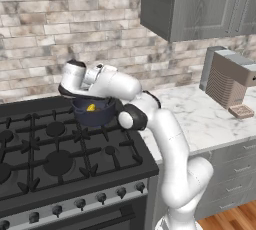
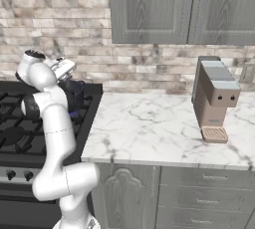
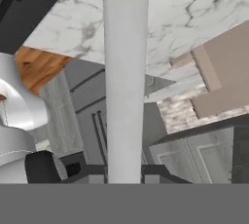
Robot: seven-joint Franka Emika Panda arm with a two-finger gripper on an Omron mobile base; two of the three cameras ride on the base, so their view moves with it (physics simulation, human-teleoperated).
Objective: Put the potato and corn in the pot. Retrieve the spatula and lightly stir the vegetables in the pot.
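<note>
Our white arm (image 1: 172, 149) rises from the base, bends at the dark elbow joint (image 1: 131, 116) and reaches left, where the wrist (image 1: 107, 81) folds back above the pot. In the right base view the arm (image 2: 57, 123) stands upright with its hand (image 2: 62, 67) turned toward the wall. In the hand view our gripper (image 3: 125, 179) has its jaws pinched tight on the grey handle (image 3: 125, 72) that runs straight away from the fingers.

You see a smooth, matt grey metal spatula (image 3: 125, 72) handle, a dark, softly glossy pot (image 1: 93, 114) on matt black stove grates (image 1: 50, 149), a polished veined marble counter (image 2: 149, 123) and rough brick backsplash (image 1: 60, 24).
</note>
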